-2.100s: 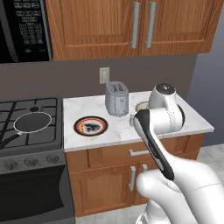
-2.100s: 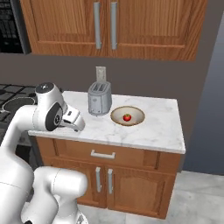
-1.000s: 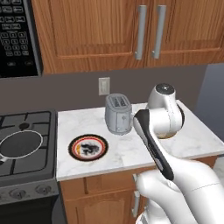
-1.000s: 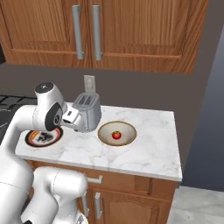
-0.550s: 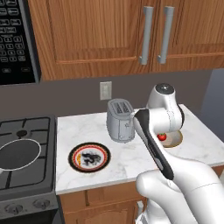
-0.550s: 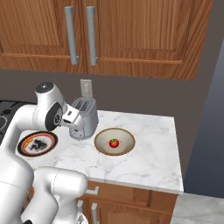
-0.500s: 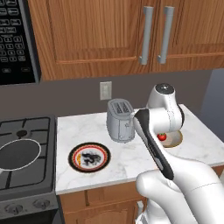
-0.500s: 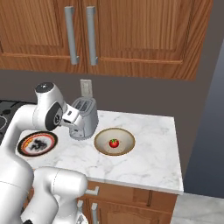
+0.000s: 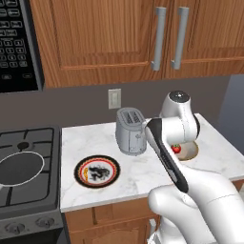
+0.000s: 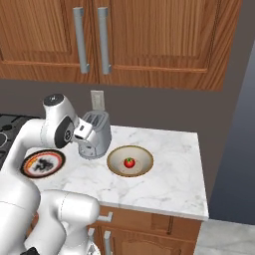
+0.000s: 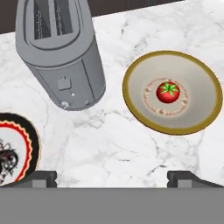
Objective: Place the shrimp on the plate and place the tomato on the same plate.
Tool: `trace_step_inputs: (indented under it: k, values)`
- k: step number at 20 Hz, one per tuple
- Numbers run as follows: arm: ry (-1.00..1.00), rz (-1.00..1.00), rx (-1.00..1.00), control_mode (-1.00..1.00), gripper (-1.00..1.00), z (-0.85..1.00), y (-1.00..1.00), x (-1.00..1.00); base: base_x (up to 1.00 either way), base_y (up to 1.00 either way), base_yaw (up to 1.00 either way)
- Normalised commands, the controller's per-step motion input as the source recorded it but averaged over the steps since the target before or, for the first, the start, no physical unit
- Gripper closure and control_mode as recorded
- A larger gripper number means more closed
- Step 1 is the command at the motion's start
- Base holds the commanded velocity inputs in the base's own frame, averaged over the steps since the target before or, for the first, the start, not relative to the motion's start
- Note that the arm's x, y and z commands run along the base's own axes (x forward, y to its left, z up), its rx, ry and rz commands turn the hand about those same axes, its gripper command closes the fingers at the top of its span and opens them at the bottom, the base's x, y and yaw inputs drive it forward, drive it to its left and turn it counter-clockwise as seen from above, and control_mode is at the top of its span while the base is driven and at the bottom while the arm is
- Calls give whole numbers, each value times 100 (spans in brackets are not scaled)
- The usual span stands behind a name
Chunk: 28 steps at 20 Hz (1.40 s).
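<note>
Half the plate (image 11: 15,151) cropped, tomato (image 11: 168,92) clear

Counter count: 4 kinds of thing, 1 of each.
1 tomato (image 11: 168,92), 1 bowl (image 11: 199,83), 1 plate (image 9: 96,170), 1 toaster (image 11: 61,57).

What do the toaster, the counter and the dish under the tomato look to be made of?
Toaster: brushed grey metal, judging by its dull sheen. Counter: polished white marble or imitation, with grey veining. Dish under the tomato: probably glazed ceramic, beige with an ochre rim.
</note>
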Motion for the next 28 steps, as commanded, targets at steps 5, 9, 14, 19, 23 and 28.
trace_step_inputs:
  k: [5, 9, 14, 19, 23, 28]
  values:
    - [3, -4, 0, -100, -100, -4, -46, 43, 0, 0, 0]
    - [9, 0, 0, -100, -100, 0, -62, 18, 0, 0, 0]
    - [9, 0, 0, -100, -100, 0, -54, 4, 0, 0, 0]
    - [9, 0, 3, -100, -100, -2, -47, 0, 0, 0, 0]
    - [5, 0, 1, -100, -100, -28, -25, 3, 0, 0, 0]
    - [1, 0, 0, -100, -100, -48, -14, 5, 0, 0, 0]
